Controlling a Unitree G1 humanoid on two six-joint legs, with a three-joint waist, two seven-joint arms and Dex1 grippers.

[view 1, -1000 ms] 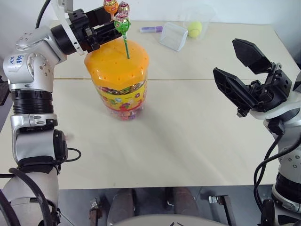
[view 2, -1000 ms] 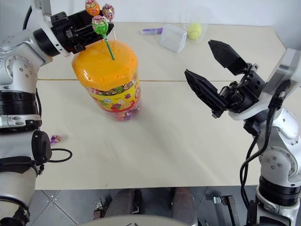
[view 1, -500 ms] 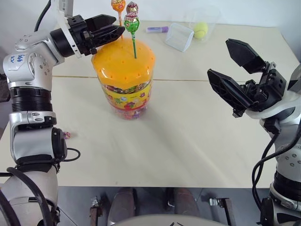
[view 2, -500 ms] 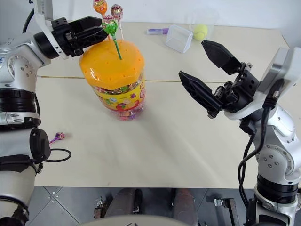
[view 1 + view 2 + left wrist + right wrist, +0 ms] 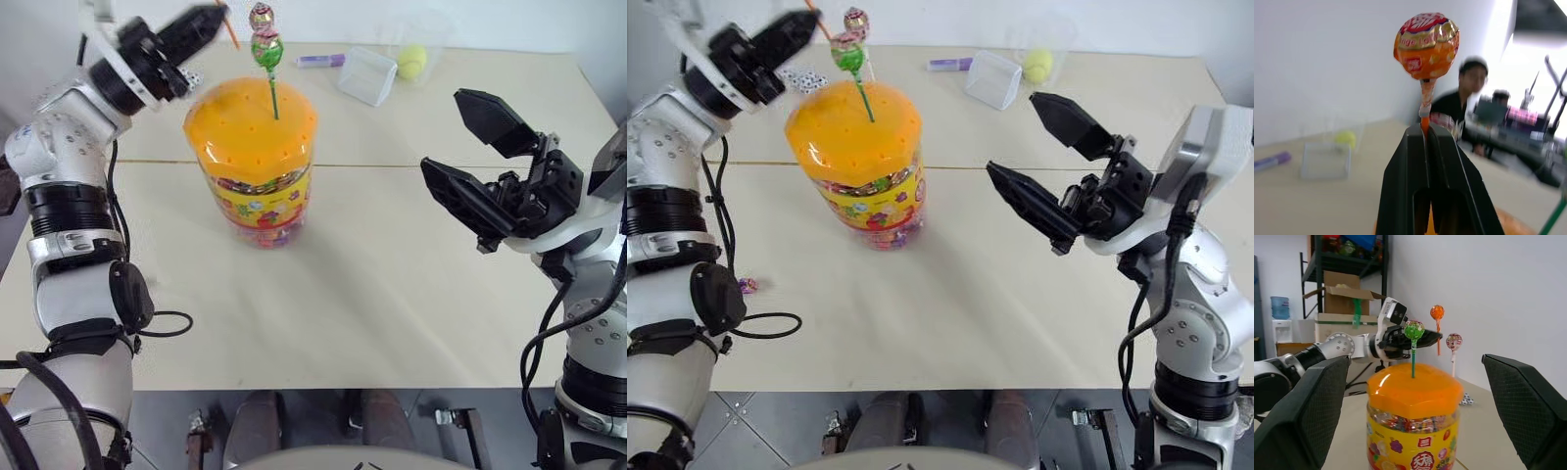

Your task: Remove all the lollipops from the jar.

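The jar (image 5: 250, 147), a clear cylinder with an orange dotted lid, stands on the table left of centre. A green lollipop (image 5: 266, 49) and a reddish one (image 5: 261, 15) stand upright in the lid. My left gripper (image 5: 1425, 129) is shut on the stick of an orange lollipop (image 5: 1426, 44), held up beside the lid's far left edge and apart from it. My right gripper (image 5: 443, 130) hangs open to the right of the jar with nothing between its fingers. A small purple lollipop (image 5: 747, 286) lies on the table near my left arm.
At the far side lie a small clear plastic box (image 5: 367, 75), a yellow ball (image 5: 411, 61) inside a clear cup, and a purple marker (image 5: 318, 61). A person (image 5: 1469, 93) sits in the background beyond the table.
My left gripper has shut on the orange lollipop's stick and carried it up and to the left, away from the lid. The right gripper stays open, barely shifted.
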